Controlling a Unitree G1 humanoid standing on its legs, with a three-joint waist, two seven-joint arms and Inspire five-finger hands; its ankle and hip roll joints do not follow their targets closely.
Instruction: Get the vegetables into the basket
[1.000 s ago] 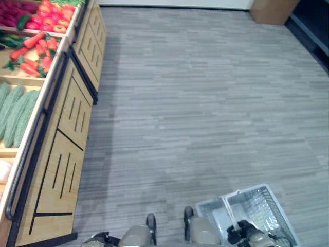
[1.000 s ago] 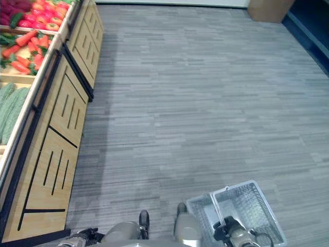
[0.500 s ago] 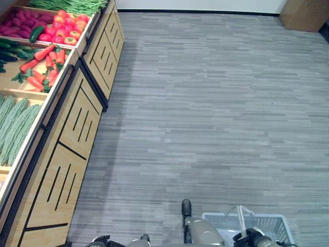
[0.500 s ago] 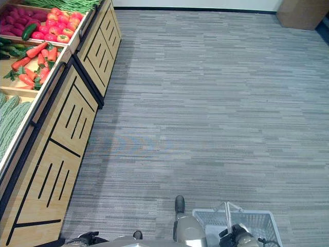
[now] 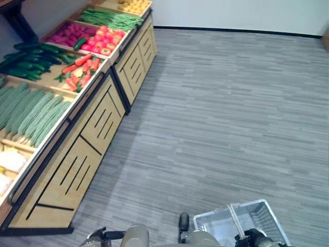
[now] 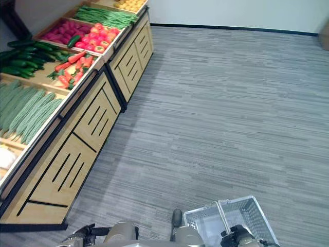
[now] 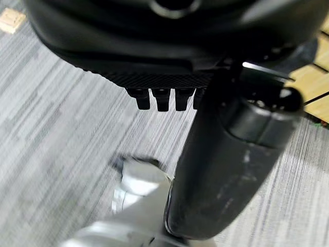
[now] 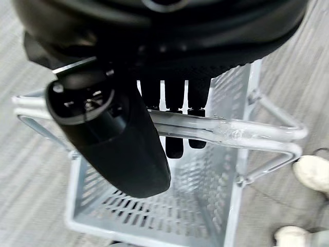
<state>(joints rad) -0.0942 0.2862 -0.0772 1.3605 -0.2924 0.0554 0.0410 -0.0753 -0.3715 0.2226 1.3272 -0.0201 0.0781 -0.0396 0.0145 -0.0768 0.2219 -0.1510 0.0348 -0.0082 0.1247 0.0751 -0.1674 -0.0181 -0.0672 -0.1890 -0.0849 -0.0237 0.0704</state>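
My right hand (image 8: 169, 123) is shut on the handle (image 8: 236, 131) of a grey mesh basket (image 5: 257, 213). The basket hangs low at my right side, and nothing lies in the part of it that shows. The vegetables lie on a wooden stand (image 5: 97, 123) to the left. It holds pale green ridged gourds (image 5: 33, 110), carrots (image 5: 77, 69), dark cucumbers (image 5: 28, 56), tomatoes (image 5: 105, 41), purple roots (image 5: 69, 33) and green beans (image 5: 110, 18). My left hand (image 7: 164, 98) hangs at my lower left, fingers open and holding nothing, well short of the stand.
Grey striped floor (image 5: 221, 103) stretches ahead and to the right. The stand's slatted front runs diagonally along the left. Yellow produce (image 5: 134, 6) sits at its far end and white items (image 5: 10, 160) at its near end. A person's white shoe (image 8: 311, 172) shows beside the basket.
The camera has swung, so more of the stand and its far crates now show. The basket stays in my right hand at the lower right.
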